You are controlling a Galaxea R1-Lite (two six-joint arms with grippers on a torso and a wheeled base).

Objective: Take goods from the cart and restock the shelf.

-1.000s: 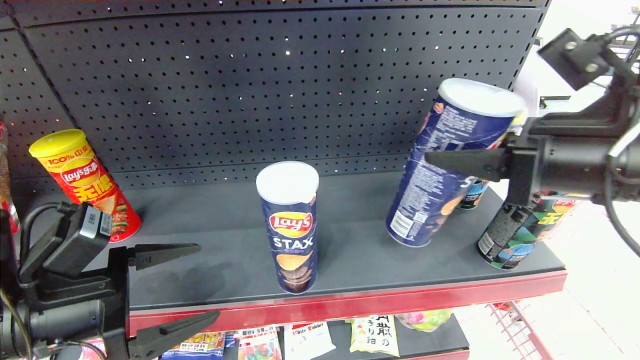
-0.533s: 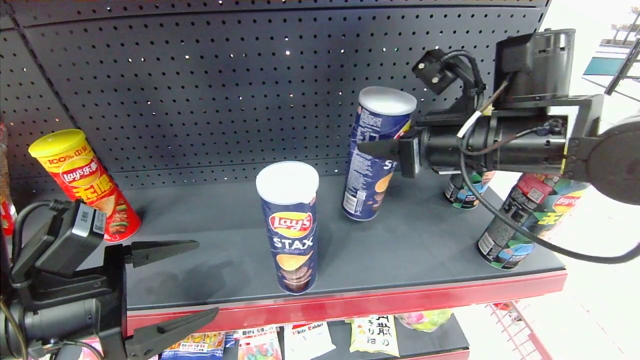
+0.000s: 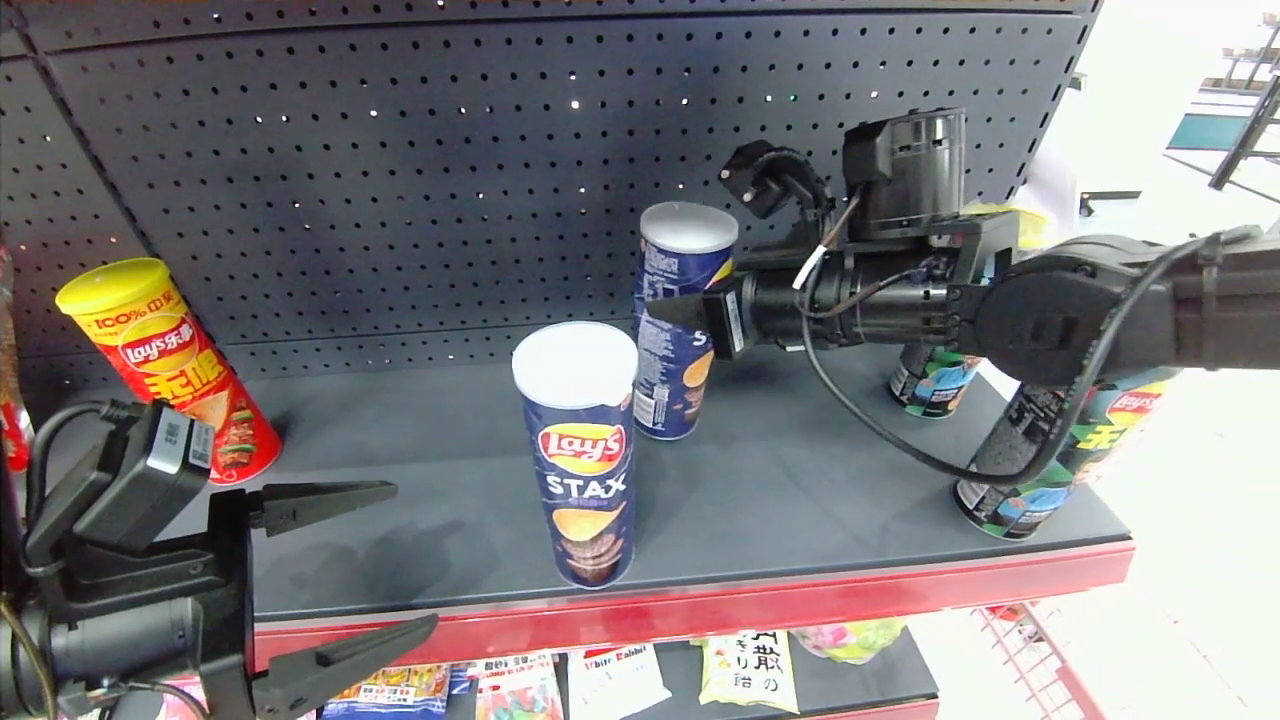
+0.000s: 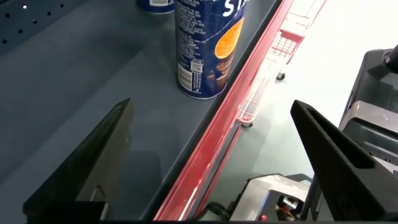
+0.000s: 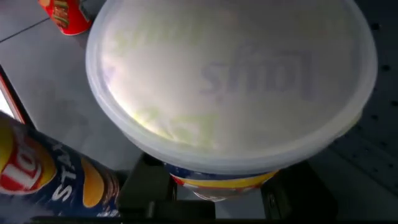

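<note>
My right gripper [image 3: 686, 312] is shut on a blue chip can [image 3: 686, 262] with a white lid, reaching in from the right. It holds the can slightly tilted over the grey shelf [image 3: 800, 500], just behind and to the right of a second blue can [image 3: 580, 450] standing near the red front edge. I cannot tell whether the held can's base touches the shelf. The held can's lid [image 5: 230, 81] sits close under the right wrist camera. My left gripper [image 3: 412, 558] hangs open at the shelf's front left with nothing between its fingers, and the front blue can [image 4: 205, 50] stands beyond it.
A red and yellow can [image 3: 165, 365] leans at the shelf's left end. Two green and black cans [image 3: 1040, 460] [image 3: 930, 380] stand at the right end. A perforated back panel [image 3: 500, 180] closes the rear. Snack bags [image 3: 740, 670] lie on the lower shelf. A pink wire cart [image 4: 280, 50] stands below.
My right arm has carried the blue can leftward and deeper into the shelf, from the right end to just behind the standing blue can. The left arm has barely moved.
</note>
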